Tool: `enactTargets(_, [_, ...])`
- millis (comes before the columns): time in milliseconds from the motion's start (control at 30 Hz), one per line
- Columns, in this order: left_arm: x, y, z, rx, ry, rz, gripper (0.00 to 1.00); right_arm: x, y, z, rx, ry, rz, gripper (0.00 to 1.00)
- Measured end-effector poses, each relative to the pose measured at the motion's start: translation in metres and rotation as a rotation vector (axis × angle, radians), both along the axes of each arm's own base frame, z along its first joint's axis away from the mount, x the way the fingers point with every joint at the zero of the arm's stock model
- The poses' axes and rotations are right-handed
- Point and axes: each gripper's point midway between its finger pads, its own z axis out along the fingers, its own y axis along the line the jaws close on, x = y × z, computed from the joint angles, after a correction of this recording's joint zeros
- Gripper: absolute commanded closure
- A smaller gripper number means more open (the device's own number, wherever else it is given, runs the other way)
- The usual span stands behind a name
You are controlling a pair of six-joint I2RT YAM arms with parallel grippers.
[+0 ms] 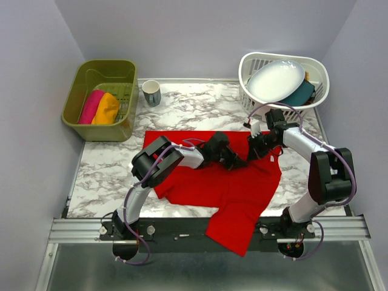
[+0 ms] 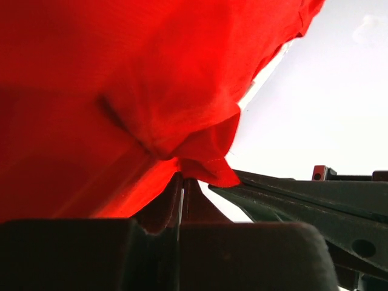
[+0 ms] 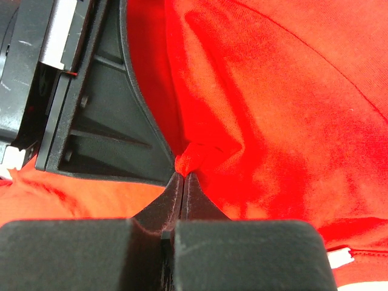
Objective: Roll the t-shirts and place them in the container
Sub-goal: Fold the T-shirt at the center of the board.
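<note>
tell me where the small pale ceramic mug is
Top view, far left: the small pale ceramic mug stands just right of the olive plastic bin.

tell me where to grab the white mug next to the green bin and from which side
Pinch the rim of the mug from straight above, one finger inside and one outside. It stands upright with its mouth open upward, and the green bin sits close on its left, so a sideways approach from there looks blocked.

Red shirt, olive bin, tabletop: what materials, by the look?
Bright red t-shirt: soft matte knit cloth, likely cotton; it creases and bunches. Olive-green rectangular bin: glossy moulded plastic, by its sheen. Tabletop: white grey-veined marble look; stone or printed laminate, can't tell.
</note>
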Motion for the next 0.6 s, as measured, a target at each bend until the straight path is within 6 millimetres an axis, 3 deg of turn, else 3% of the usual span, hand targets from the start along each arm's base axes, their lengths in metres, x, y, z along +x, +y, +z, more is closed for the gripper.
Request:
enactTargets(67, [0.001,0.0,0.001,0.002,-0.019,-0.01,1.0,0.0,0.0,0.0,0.0,0.0,0.0,0.95])
enactTargets(133, [0.004,0.003,-0.001,0.013,-0.047,-0.022,1.0,0.0,0.0,0.0,0.0,0.001,0.0,0.79])
enactTargets(267, [0.011,0.019,-0.001,0.06,-0.084,-0.048,1.0,-0.001,-0.002,0.0,-0.012,0.0,0.0,0.58])
enactTargets(367, [0.022,0.037,0.005,0.097,-0.112,-0.052,1.0,-0.001,-0.005,0.009,-0.024,-0.032,0.005,0.51])
enactTargets(467, [0.034,0.056,0.014,0.129,-0.146,-0.049,1.0,-0.001,-0.007,0.035,-0.028,-0.131,0.034,0.49])
enactTargets(600, [0.034,0.064,0.023,0.147,-0.188,-0.075,1.0,-0.011,-0.013,0.052,-0.049,-0.254,0.109,0.48])
